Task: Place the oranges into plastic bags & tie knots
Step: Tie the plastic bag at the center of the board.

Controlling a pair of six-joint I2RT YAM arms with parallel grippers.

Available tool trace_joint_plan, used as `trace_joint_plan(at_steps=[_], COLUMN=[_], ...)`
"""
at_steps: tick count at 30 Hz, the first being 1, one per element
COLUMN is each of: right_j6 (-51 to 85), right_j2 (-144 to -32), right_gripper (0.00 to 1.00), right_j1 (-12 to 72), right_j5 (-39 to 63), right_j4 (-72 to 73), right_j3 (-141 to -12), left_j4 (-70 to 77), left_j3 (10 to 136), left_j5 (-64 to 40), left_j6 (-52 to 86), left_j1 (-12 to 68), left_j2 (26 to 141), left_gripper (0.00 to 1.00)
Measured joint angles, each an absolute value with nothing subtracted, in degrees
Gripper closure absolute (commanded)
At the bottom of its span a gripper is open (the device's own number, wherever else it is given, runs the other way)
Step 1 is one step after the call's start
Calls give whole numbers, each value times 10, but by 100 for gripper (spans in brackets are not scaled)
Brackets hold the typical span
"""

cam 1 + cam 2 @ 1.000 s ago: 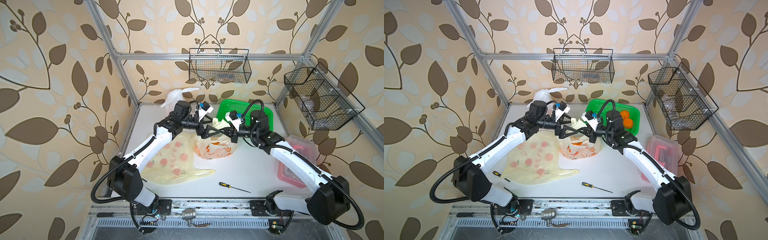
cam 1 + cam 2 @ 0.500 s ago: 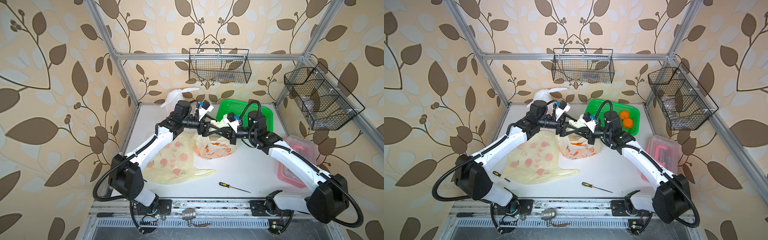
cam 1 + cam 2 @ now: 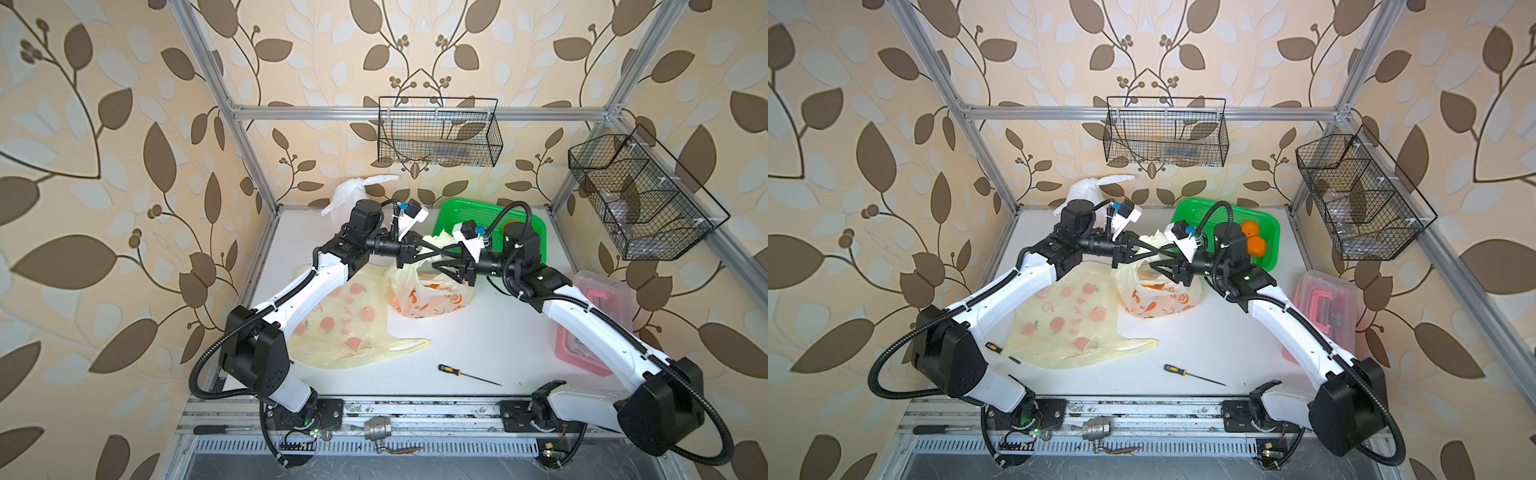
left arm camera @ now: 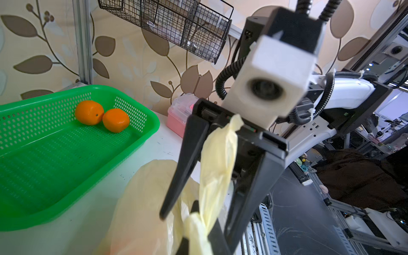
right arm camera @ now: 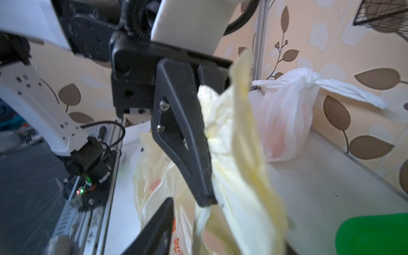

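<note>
Tabletop (image 3: 498, 340): green basket (image 3: 478, 214) behind filled bag (image 3: 432, 301); screwdriver (image 3: 465, 374), flat bag (image 3: 345, 328), box (image 3: 606, 291) nearby.

Center frame: left gripper (image 3: 1160, 251) and right gripper (image 3: 1158, 258) meet above middle bag (image 3: 1154, 297); 2 oranges (image 3: 1256, 246) in basket (image 3: 1200, 212), right of center.

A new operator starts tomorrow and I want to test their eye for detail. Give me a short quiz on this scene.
1. True or false: the green basket holds exactly two oranges.
2. Which gripper is shut on the handle of the filled yellow bag? A left, B right.
3. Name the tool lying near the front edge of the table.
Key: 1 true. 2 A, the left gripper. 3 the screwdriver.
</note>
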State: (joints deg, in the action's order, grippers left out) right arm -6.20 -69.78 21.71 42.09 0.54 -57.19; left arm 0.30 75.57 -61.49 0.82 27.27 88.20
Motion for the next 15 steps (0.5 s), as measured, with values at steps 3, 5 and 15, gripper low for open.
trace_joint_plan(at_steps=[3,5,15], right_j6=[-14,12,51], right_j2=[-656,-637,-665], right_gripper=[22,21,46], right_j1=[200,198,225], right_j5=[393,378,370], right_j4=[38,55,65], right_j3=[-550,-546,-603], left_j4=[3,3,2], left_j3=[756,756,756], left_j5=[-615,-615,-615], left_j6=[7,6,4], left_j1=[273,273,273], left_j2=[882,882,882], left_gripper=[100,100,97])
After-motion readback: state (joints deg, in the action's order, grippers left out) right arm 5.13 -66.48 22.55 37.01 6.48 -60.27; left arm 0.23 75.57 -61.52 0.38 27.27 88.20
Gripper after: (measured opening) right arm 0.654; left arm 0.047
